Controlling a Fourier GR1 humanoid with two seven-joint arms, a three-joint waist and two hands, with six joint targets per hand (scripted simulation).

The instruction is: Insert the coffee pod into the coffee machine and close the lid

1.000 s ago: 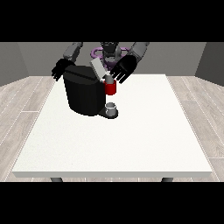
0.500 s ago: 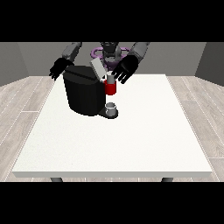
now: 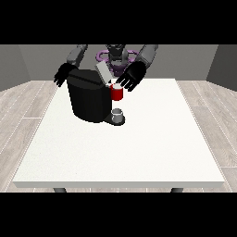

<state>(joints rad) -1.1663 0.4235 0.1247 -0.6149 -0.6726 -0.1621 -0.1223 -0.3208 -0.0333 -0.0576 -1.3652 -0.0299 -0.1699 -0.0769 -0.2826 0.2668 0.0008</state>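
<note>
two hands (image 3: 131,77) (image 3: 62,74) flank the coffee machine (image 3: 89,95), fingers spread, holding nothing; lid (image 3: 102,73) remains raised as before; closing still pending.

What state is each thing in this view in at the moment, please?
Coffee machine: upright on the white table.
Lid: raised, tilted, not closed.
Red thing at the machine: at the machine's front.
Grey thing: on the machine's base.
Robot hand at the view's right: open, by the lid.
Robot hand at the view's left: behind the machine.
</note>
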